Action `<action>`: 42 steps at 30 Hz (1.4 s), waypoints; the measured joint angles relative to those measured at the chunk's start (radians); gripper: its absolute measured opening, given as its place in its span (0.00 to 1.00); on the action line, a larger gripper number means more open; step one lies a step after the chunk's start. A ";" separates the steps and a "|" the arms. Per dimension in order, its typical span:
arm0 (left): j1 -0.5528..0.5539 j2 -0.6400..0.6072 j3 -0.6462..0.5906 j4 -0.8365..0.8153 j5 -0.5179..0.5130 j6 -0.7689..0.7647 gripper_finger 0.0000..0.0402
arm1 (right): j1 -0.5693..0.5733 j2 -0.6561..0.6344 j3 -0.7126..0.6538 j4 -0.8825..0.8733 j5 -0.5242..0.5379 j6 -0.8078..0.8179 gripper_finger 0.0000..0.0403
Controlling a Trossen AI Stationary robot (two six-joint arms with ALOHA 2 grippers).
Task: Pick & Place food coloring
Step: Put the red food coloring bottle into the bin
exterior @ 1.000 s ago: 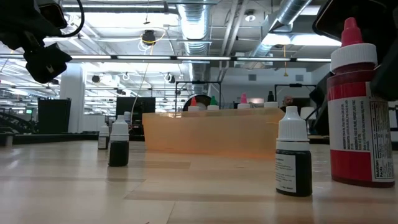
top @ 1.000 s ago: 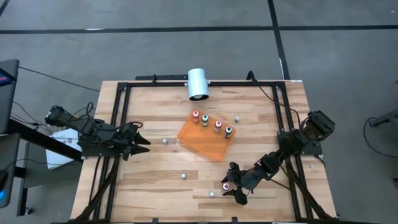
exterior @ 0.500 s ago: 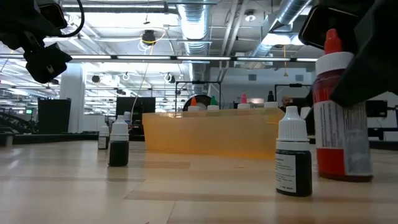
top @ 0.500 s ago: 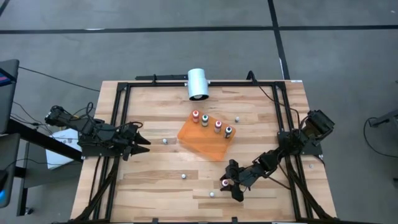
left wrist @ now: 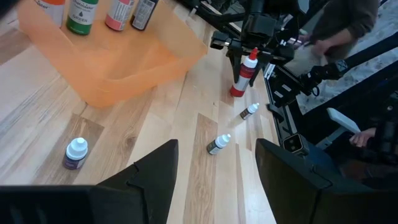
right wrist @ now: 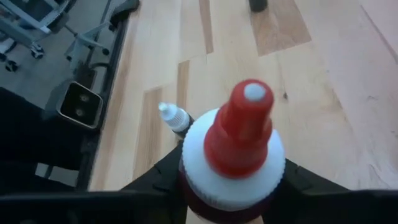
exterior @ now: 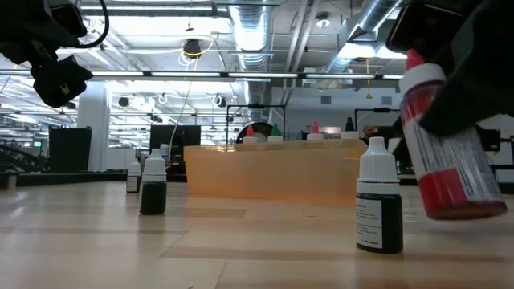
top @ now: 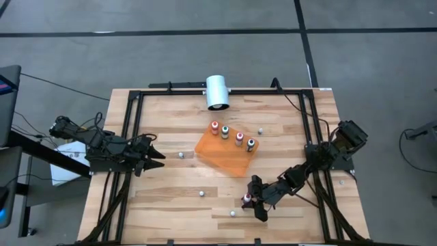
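A red-topped food coloring bottle (exterior: 446, 152) is tilted in my right gripper (top: 254, 199), near the table's near right. An orange tray (top: 225, 156) sits at the table's middle, with several food coloring bottles (top: 232, 134) upright along its far edge. Loose small bottles stand on the wood: (top: 181, 155), (top: 202, 193), (top: 232, 212). A dark one (exterior: 379, 209) stands close beside the red one. My left gripper (top: 153, 156) waits open at the table's left edge, holding nothing. My right gripper pinches the red bottle's body just under its white collar (right wrist: 214, 208) between its two fingers (right wrist: 155, 180), one on each side. The fingers slant down from the table's right side. The bottle leans, red tip (exterior: 414, 58) tipped away from the gripper, base close above the wood.
A white cylinder (top: 217, 91) lies at the far edge. One more small bottle (top: 260, 129) stands to the right of the tray. A black frame (top: 133, 137) runs round the table. Bare wood lies between the tray and the near edge.
My right gripper has shut on the red bottle. The bottle stood upright on the wood a second ago. It now leans over in the fingers, with its base raised a little. My left arm has kept still.
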 joint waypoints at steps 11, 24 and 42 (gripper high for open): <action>0.000 0.000 0.000 -0.008 0.001 0.001 0.51 | -0.087 -0.121 0.029 -0.031 0.003 -0.107 0.34; 0.000 0.000 0.000 -0.013 0.002 0.023 0.51 | -0.262 -0.377 0.030 -0.179 0.101 -0.399 0.36; 0.000 0.000 0.000 -0.015 -0.006 0.052 0.51 | -0.436 -0.076 0.339 -0.369 0.217 -0.447 0.36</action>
